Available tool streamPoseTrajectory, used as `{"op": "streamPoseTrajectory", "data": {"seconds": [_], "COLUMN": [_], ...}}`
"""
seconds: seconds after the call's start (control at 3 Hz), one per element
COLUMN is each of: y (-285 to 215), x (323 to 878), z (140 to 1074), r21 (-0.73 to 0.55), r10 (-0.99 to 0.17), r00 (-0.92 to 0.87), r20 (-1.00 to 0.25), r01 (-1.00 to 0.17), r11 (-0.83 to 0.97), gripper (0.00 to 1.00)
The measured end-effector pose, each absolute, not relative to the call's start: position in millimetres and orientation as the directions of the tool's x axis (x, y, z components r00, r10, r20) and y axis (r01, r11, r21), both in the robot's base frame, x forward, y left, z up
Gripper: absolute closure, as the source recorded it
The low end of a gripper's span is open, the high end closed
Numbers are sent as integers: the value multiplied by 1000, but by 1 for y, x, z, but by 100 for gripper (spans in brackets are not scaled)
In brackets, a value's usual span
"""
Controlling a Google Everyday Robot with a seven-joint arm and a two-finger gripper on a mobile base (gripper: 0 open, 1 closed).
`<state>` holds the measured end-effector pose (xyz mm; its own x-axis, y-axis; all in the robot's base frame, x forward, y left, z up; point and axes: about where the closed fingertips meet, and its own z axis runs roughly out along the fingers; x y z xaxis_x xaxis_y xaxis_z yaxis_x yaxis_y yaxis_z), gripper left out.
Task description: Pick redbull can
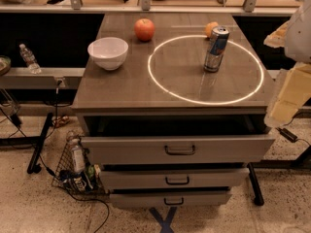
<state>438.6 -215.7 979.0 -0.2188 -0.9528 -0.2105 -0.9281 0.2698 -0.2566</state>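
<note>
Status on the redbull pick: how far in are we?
Done: nothing visible yet. The slim blue and silver metal can stands on the grey-brown cabinet top, inside the lit ring, untouched. In hand: the end effector hangs at the right edge, beside the cabinet, apart from the can. Left: reach, grasp, lift.

Wood-look cabinet top [126,89] w/ lit ring [148,64] on R half. On it: white bowl [108,52] at L, apple [144,29] back ctr, redbull can [216,48] standing inside ring, orange [210,29] just behind can. Gripper [285,101] beside R edge, off the top
</note>
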Motion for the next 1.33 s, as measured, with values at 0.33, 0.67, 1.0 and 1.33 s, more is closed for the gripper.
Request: {"op": "streamPoseTrajectory", "data": {"seconds": [0.33, 0.67, 1.0, 1.33], "y": [-216, -212, -192, -173], "x": [439, 483, 551, 610], "z": [979, 964, 938, 918], "r21": [-257, -274, -298, -331], "r10": [-953, -943, -916, -880], "r00": [-219, -215, -205, -200], "r20": [-211, -254, -345, -431], "r01": [-928, -919, -901, -872], "r11": [270, 283, 314, 361], "gripper": [0, 0, 0, 0]}}
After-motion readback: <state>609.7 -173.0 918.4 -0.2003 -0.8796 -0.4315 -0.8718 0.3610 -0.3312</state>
